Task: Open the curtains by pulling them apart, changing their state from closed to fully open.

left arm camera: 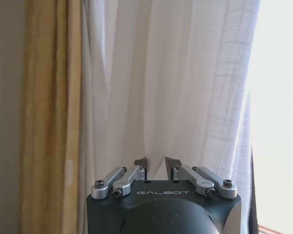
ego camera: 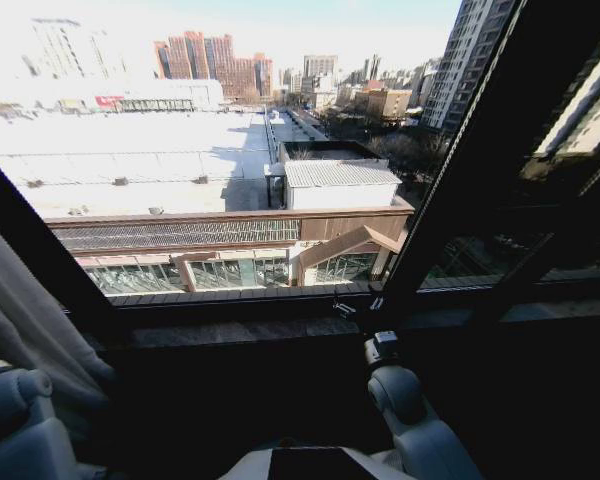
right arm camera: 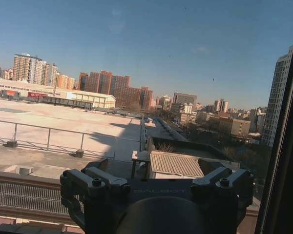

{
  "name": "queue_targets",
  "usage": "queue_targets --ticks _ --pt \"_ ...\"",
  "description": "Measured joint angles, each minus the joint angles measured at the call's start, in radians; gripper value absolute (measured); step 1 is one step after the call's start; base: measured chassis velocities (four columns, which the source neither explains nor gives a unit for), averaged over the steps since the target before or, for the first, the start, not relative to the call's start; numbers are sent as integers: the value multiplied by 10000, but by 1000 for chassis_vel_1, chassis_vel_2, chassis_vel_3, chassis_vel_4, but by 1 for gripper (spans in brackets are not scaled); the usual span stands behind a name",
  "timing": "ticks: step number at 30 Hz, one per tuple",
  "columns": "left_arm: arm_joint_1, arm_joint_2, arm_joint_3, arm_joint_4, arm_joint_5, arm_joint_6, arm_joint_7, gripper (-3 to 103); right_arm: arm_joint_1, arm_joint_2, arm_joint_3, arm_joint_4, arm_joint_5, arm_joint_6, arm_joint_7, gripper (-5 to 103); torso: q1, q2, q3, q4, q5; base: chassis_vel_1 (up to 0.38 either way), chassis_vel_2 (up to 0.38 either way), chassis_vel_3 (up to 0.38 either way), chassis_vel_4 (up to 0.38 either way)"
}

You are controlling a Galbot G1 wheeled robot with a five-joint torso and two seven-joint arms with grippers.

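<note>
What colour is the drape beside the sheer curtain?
Tan-gold drape, next to the white sheer curtain; clearest in the left wrist view.

The curtains are thin, woven, matt white cloth. The drape is thicker tan cloth. The left gripper has matt dark plastic and brushed metal links.

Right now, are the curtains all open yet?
Nearly. The window ahead is uncovered, city plainly showing. The left claw is opening at the sheer curtain, bunched beside the tan drape. The right claw is open, holding nothing, facing bare glass. Left: letting go. The right-hand panel can't be checked.
</note>
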Motion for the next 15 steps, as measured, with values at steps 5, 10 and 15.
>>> queue_targets --ticks 5,10,15 --pt "1168 -594 372 -1705 119 242 3959 39 78 74 -58 -43 0 7 -2 100 0 -1 0 2 6 0 0 0 0" --pt "1432 -1151 1559 -2693 726 573 3511 60 82 89 4 -45 0 7 -2 100 -2 0 -1 -3 4 0 0 0 0" --pt "1208 -1449 2503 -3287 1527 1182 1077 77 99 78 92 -68 33 8 -3 100 0 -1 0 -3 3 0 0 0 0"
